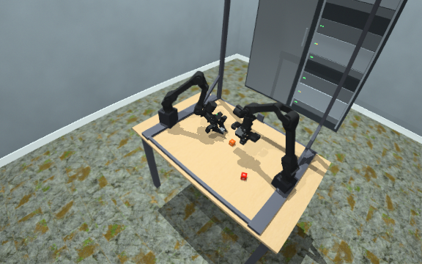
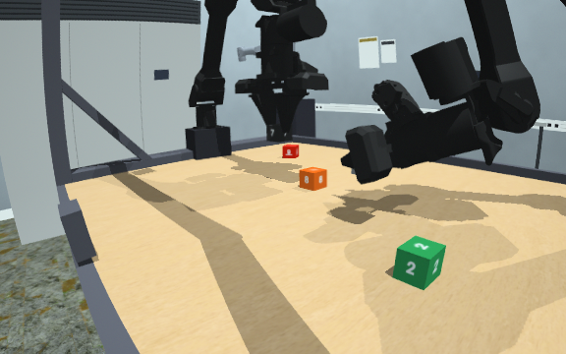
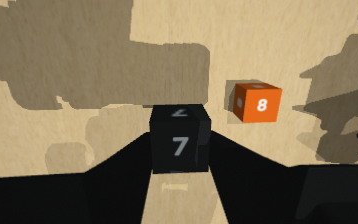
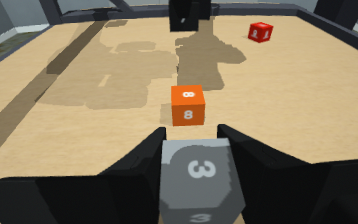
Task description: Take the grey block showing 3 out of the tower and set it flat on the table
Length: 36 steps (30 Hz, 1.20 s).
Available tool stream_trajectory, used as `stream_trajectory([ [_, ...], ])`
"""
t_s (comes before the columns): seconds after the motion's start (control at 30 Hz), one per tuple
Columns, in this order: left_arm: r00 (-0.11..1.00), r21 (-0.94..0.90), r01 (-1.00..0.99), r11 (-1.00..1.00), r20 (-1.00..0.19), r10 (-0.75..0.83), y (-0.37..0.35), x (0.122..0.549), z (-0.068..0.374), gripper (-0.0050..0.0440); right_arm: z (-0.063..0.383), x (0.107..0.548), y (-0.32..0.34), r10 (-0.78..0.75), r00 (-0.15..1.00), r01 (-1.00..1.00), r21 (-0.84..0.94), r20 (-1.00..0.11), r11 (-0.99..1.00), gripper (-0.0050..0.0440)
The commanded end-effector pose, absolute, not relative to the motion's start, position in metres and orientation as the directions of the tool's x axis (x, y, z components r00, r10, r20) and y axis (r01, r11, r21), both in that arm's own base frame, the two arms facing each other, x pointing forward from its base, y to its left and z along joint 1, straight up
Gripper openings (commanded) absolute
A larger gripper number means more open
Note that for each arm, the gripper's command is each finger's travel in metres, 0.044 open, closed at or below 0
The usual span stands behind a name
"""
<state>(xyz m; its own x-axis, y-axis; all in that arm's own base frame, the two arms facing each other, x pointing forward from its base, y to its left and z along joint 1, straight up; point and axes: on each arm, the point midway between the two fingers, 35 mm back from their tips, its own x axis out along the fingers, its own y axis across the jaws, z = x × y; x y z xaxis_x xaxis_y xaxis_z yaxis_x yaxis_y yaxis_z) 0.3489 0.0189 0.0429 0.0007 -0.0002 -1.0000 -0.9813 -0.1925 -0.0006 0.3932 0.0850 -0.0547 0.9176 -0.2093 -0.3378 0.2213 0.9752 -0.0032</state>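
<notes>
My right gripper is shut on the grey block showing 3 and holds it above the table, a little short of the orange block showing 8. The orange block stands alone and flat on the table. My left gripper points straight down and is shut on the black block showing 7. It holds that block in the air beside the orange block, not over it.
A red block lies near the left arm's base. A green block showing 2 sits flat on the near part of the table in the exterior view. A dark frame rims the table.
</notes>
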Motion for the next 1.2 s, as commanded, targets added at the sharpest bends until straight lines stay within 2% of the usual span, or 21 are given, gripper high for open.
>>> stream_trajectory([
  [0.0,0.032,-0.031,-0.981,-0.193,-0.999,0.002,0.019,0.353,0.052,-0.0050,-0.040,0.384,0.088,-0.206,0.926,0.224,0.022,-0.316,0.974,-0.0050],
  [0.13,0.032,-0.031,-0.981,-0.193,-0.999,0.002,0.019,0.353,0.052,-0.0050,-0.040,0.381,0.088,-0.205,0.926,0.224,0.023,-0.317,0.974,-0.0050],
  [0.53,0.032,-0.031,-0.981,-0.193,-0.999,0.002,0.019,0.353,0.052,-0.0050,-0.089,0.380,0.087,-0.208,0.921,0.223,0.009,-0.331,0.975,-0.0050],
  [0.57,0.032,-0.031,-0.981,-0.193,-0.999,0.002,0.019,0.353,0.052,-0.0050,-0.088,0.381,0.088,-0.208,0.921,0.223,0.010,-0.330,0.975,0.0024],
  [0.77,0.032,-0.031,-0.981,-0.193,-0.999,0.002,0.019,0.353,0.052,-0.0050,-0.085,0.382,0.088,-0.205,0.923,0.222,0.015,-0.325,0.975,0.0168],
  [0.83,0.032,-0.031,-0.981,-0.193,-0.999,0.002,0.019,0.353,0.052,-0.0050,-0.085,0.382,0.088,-0.205,0.923,0.222,0.015,-0.325,0.975,0.0168],
  [1.0,0.032,-0.031,-0.981,-0.193,-0.999,0.002,0.019,0.353,0.052,-0.0050,-0.076,0.373,0.092,-0.206,0.924,0.224,0.021,-0.322,0.974,0.0288],
  [1.17,0.032,-0.031,-0.981,-0.193,-0.999,0.002,0.019,0.353,0.052,-0.0050,-0.050,0.330,0.100,-0.206,0.923,0.224,0.019,-0.326,0.974,0.0400],
])
